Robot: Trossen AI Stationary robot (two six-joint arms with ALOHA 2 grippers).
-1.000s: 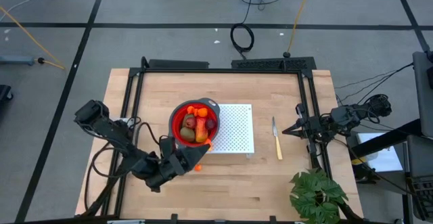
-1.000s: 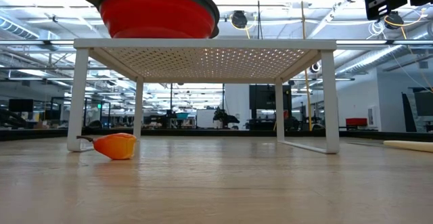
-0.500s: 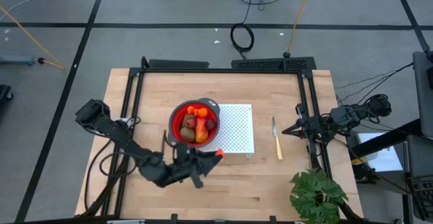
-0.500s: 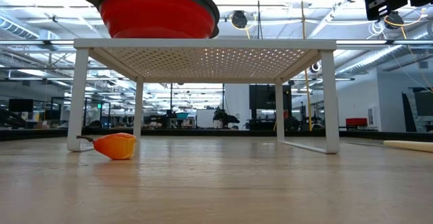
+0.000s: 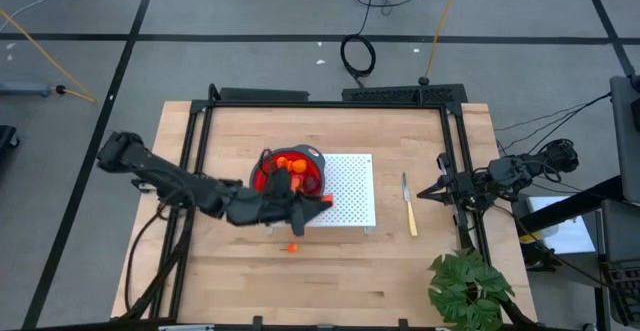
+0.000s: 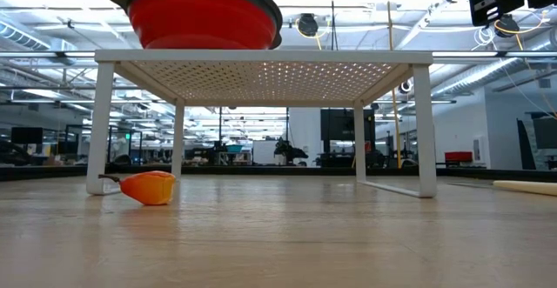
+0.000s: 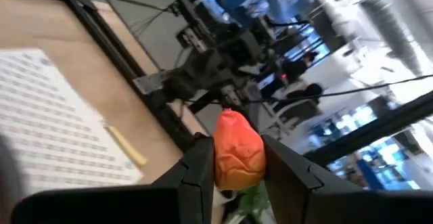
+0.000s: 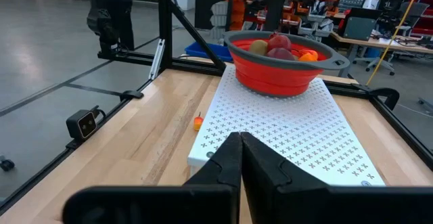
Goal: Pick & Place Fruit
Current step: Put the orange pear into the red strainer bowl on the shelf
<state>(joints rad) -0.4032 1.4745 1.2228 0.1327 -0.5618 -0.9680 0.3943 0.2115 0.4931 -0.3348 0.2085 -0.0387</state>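
- Left gripper (image 5: 318, 202): seen from above, just left of frame centre, at the lower right edge of the red bowl (image 5: 262, 174). Half a second ago it sat over bare table below the bowl; a second ago it was higher and further left.
- Grip: in the left wrist view its fingers (image 7: 197, 166) are closed against both sides of an orange fruit piece (image 7: 236, 150), which fills the narrow gap between them.
- From above, that piece shows as an orange spot at the gripper tip, over the white perforated rack (image 5: 350, 189).
- The bowl stands on the left part of the rack. The right wrist view shows fruit in the bowl (image 8: 279, 45): a dark red ball, an olive-brown oval and orange bits.
- One small orange fruit bit (image 5: 292, 247) lies on the table (image 5: 400, 271) below the bowl, unmoved.
- Right gripper (image 5: 422, 193): at centre right of the high view, beside the yellow-handled knife (image 5: 408, 207), fingers pressed together with nothing between them; position unchanged.
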